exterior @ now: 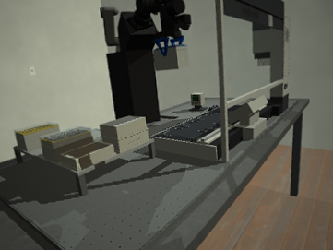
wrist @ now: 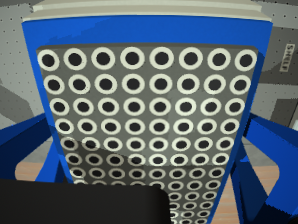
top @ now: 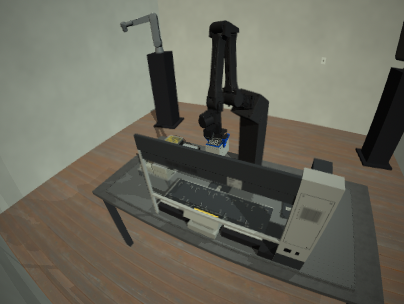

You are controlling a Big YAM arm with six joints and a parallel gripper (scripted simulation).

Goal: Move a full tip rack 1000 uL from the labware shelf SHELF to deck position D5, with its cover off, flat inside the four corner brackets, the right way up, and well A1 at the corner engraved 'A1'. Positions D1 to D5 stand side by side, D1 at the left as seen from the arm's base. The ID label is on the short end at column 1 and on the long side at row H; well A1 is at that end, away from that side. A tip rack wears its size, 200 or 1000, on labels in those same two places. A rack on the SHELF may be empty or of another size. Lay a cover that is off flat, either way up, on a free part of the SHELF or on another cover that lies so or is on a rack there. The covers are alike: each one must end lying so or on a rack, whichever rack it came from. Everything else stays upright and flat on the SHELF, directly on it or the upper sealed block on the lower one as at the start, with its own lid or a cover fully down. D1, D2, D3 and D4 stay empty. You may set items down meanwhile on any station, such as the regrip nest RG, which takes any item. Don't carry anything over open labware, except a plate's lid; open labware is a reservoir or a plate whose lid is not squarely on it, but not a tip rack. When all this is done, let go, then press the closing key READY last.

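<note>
My claw [exterior: 169, 43] is clamped on the tip rack [exterior: 172, 58], blue fingers pressing its two sides, and the rack hangs in the air at upper centre of the exterior view, well above the surface [exterior: 125, 205]. Wrist view fills up with it: a blue-framed grid of wells [wrist: 143, 106], eight across, every visible one ringed white with a tip in it, cover off. I can't count the rows, the lower ones run under my own black housing. From the top view the rack [top: 218, 143] sits just behind the long dark rail, centre of the frame.

Over at the left of the exterior view, the shelf [exterior: 82, 169] carries four things I can make out: a box with a yellow top [exterior: 36, 135] at far left, a rack with a speckled top [exterior: 66, 140] beside it, a low open tray [exterior: 88, 155] in front whose inside I can't read, and a pale closed stack of two blocks [exterior: 124, 132] at the right end. One deck tray [exterior: 188, 128] lies mid-frame with brackets along it
</note>
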